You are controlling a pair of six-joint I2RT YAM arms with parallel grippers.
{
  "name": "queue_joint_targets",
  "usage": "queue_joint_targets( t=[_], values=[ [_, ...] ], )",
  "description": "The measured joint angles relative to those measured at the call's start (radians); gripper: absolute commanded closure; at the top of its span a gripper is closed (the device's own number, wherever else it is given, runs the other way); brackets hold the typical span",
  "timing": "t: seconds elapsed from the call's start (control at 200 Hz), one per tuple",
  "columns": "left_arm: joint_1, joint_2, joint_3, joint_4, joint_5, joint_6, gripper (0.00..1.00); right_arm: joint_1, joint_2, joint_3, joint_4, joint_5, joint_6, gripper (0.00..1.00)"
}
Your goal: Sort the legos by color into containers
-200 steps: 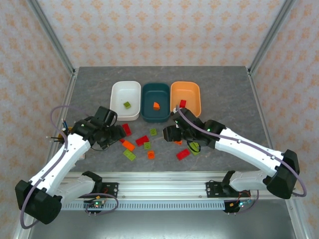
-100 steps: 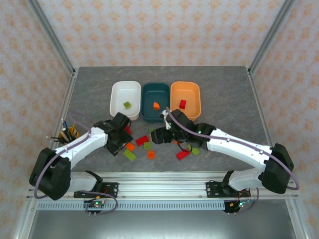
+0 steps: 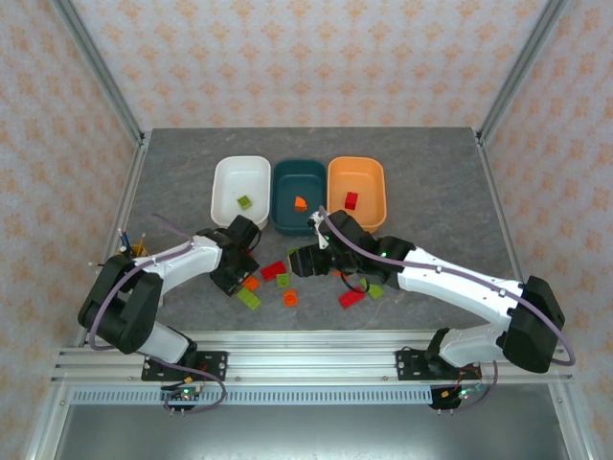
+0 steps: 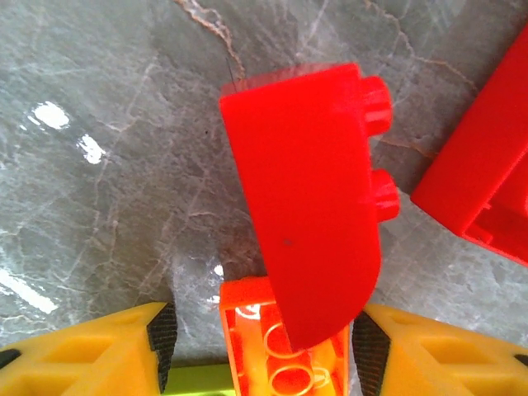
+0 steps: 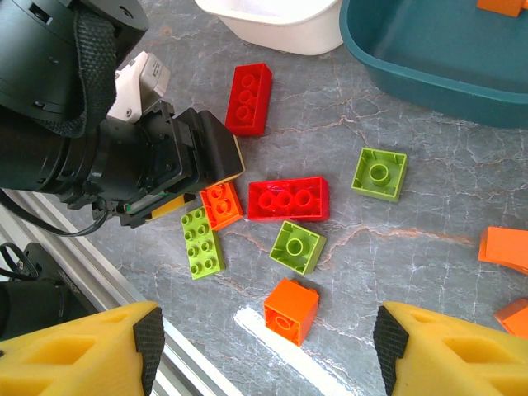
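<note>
Wallpaper [image 3: 306,57] is peachy-pink with a small orange floral repeat. The table [image 3: 431,182] is grey marble-look with pale veins. Tubs run white tub [image 3: 239,175], dark teal tub [image 3: 299,180], orange tub [image 3: 356,175]. Loose bits: long red brick [image 5: 289,199], long lime brick [image 5: 201,242], orange cube brick [image 5: 291,309], lime square brick [image 5: 379,174]. Robot arms [image 3: 460,283] are white with black joints.
</note>
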Motion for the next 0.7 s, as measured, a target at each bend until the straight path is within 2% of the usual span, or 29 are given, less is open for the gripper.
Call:
queue_joint_targets(
  t=[0.35, 0.701],
  values=[
    [-0.011, 0.010, 0.000, -0.019, -0.022, -0.028, 0.59, 0.000, 0.000, 0.000, 0.000, 0.000, 0.000, 0.30],
    [-0.038, 0.008, 0.018, -0.024, -0.047, -0.042, 0.63, 0.000, -0.003, 0.000, -0.011, 0.025, 0.007, 0.31]
  ],
)
